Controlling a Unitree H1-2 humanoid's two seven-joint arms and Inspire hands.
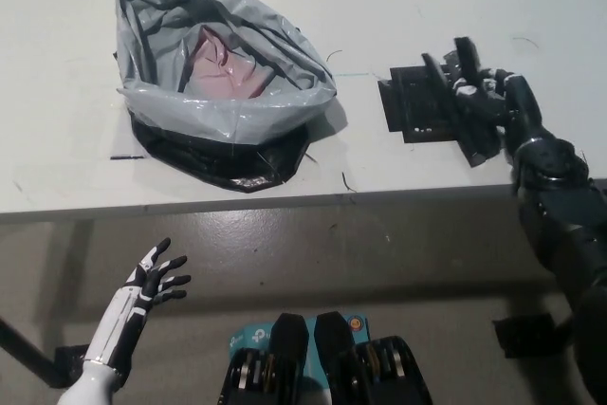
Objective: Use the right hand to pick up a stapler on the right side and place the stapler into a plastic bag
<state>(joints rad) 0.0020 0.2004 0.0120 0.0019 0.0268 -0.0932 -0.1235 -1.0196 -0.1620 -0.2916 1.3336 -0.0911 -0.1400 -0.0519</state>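
Stapler (413,107): well right of the grey plastic bag (228,116), not yet bagged; my right hand overlaps it, grip unreadable black-on-black; left hand (156,277) idle lower left, splayed and empty; transfer outstanding.

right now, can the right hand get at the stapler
Probably yes: the right hand sits at the black stapler, nothing between them; grip unclear. The left hand is in front of the table edge.
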